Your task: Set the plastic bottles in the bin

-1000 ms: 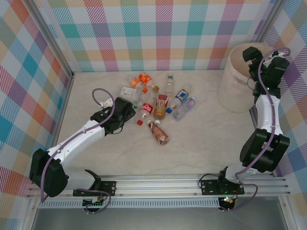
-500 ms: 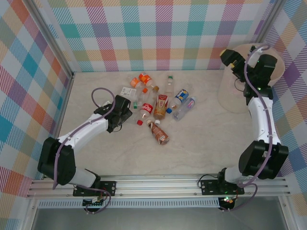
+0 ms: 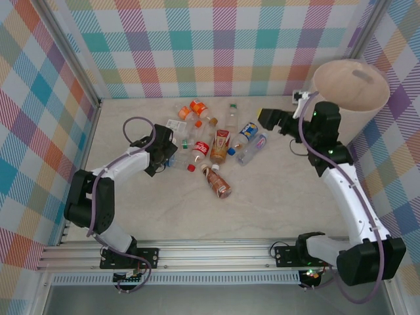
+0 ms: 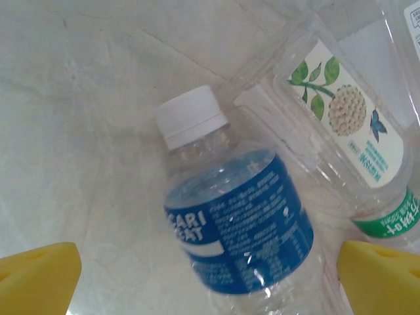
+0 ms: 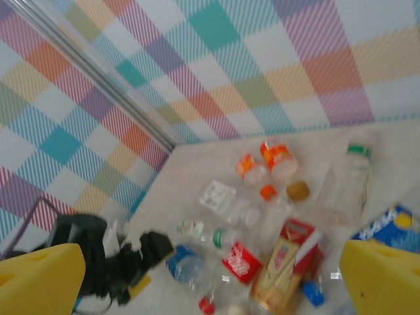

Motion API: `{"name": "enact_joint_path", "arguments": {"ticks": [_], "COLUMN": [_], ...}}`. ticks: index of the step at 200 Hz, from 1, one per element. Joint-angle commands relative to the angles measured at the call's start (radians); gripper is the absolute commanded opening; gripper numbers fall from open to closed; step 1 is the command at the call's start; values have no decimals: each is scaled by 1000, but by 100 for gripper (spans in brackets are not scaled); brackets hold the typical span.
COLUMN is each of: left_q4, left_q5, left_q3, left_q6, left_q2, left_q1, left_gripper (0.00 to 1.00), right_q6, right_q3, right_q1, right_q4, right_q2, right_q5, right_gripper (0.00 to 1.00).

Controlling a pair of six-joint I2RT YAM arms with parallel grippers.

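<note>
While sizing up the table (image 3: 275, 203), start big: bin (image 3: 348, 92) upright at two o'clock, mouth open, well apart from everything else. Next, the bottles (image 3: 213, 141), lying scattered from centre toward twelve o'clock. Right claw (image 3: 266, 118) spread wide and empty, between bin and pile, near the scatter's three o'clock edge. Left claw (image 3: 169, 156) spread wide too, at the nine o'clock edge, straddling a blue-labelled bottle (image 4: 239, 223) with a white cap, nothing pinched yet. To do this well: drop straight down, centre that blue label in the gap, keep off the flower-labelled neighbour (image 4: 341, 125) just beside at two o'clock, then squeeze gently.
</note>
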Motion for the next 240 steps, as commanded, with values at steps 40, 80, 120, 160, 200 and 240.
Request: {"name": "enact_joint_path", "arguments": {"ticks": [40, 80, 120, 160, 200, 240], "left_q4": [106, 148, 216, 300, 341, 366], "left_q5": [82, 83, 100, 107, 80, 66], "left_q3": [51, 41, 11, -58, -123, -164], "left_q6": [-77, -102, -111, -112, -82, -18], "left_q2": [110, 147, 163, 137, 65, -5], "left_q1": [26, 26, 26, 26, 26, 26], "left_gripper": [98, 91, 85, 77, 68, 62], "right_q6": [-91, -129, -133, -130, -122, -97], "right_q3": [-46, -35, -41, -39, -47, -56], "right_q1": [38, 39, 40, 41, 43, 57], "right_q4": [-119, -144, -138, -137, -131, -113], "right_q2": [-78, -75, -63, -48, -37, -19], "right_q5": [107, 126, 126, 126, 128, 135], "right_gripper": [100, 100, 100, 100, 100, 100]}}
